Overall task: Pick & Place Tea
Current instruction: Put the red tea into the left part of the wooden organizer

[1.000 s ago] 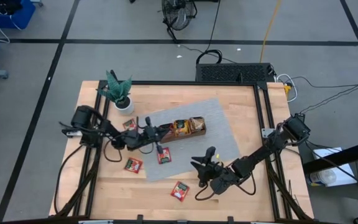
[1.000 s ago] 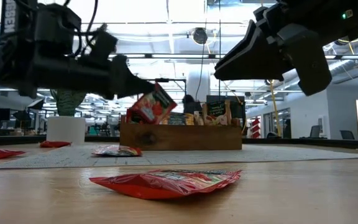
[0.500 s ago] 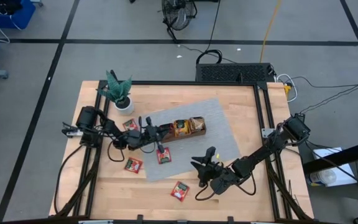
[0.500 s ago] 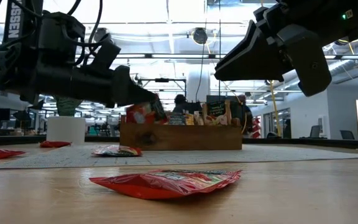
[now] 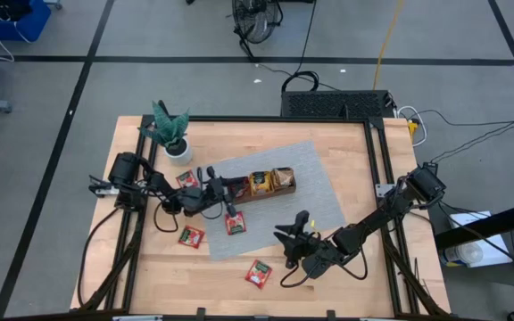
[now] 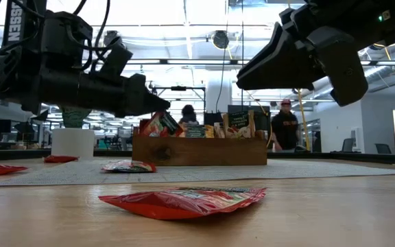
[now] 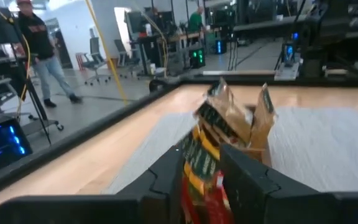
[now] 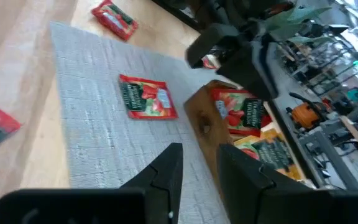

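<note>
A potted plant (image 5: 171,134) stands behind my left gripper (image 5: 236,188), and one loose red sachet lies on the grey mat (image 5: 319,192). My fingers are parted over the wooden tray (image 5: 288,189)'s end compartment, a red sachet (image 7: 199,199) between them; my right gripper (image 5: 291,228), narrowly open, hovers empty nearby.

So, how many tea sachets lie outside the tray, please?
4 sachets: one near the plant, one on the mat, two more on bare wood; the arms may hide more.

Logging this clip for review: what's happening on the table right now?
The left gripper is at the end of the wooden tray on the grey mat, its fingers apart around a red tea sachet in the end compartment. The right gripper hovers near the mat's front edge, holding nothing. Four more red sachets lie loose, including one on the mat.
</note>
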Robot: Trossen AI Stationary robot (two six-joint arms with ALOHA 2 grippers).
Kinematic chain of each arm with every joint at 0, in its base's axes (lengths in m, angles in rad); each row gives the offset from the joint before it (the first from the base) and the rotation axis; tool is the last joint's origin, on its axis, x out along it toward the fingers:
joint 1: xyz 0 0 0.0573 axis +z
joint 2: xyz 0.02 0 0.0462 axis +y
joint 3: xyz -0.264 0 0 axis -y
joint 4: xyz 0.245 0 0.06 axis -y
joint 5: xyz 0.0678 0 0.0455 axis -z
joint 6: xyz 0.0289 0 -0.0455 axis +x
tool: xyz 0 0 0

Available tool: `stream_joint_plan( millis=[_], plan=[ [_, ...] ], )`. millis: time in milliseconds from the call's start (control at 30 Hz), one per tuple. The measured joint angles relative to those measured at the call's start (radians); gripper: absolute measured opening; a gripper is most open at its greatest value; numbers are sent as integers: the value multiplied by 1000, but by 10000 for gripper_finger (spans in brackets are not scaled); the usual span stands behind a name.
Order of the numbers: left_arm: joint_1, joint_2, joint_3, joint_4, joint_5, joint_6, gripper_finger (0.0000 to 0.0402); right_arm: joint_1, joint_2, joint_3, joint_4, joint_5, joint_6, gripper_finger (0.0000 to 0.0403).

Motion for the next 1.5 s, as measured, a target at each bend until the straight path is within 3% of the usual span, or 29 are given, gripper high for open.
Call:
stream_joint_plan(
  millis=[267,367,467,600,667,767,1000,1200,1500],
  plan=[
    [-14,-140,3,13,-5,60,113,0,0,0,-3,-38,6,86],
    [-39,-249,18,-113,12,36,112,0,0,0,-7,-36,-6,86],
    [-85,-373,110,-603,11,3,88,0,0,0,-8,-35,-18,85],
    [-125,-410,372,-1382,-51,-194,13,0,0,0,-8,-33,-26,84],
    [-132,-383,485,-1606,-57,-256,7,0,0,0,-8,-33,-26,84],
    [-132,-347,590,-1817,-13,-264,4,0,0,0,-6,-32,-27,82],
    [-50,-235,696,-1905,186,-256,2,0,0,0,5,-33,-28,82],
    [25,-160,712,-1933,194,-253,1,0,0,0,4,-33,-28,80],
    [74,-157,712,-2025,227,-288,1,0,0,0,1,-34,-28,79]
  ],
)
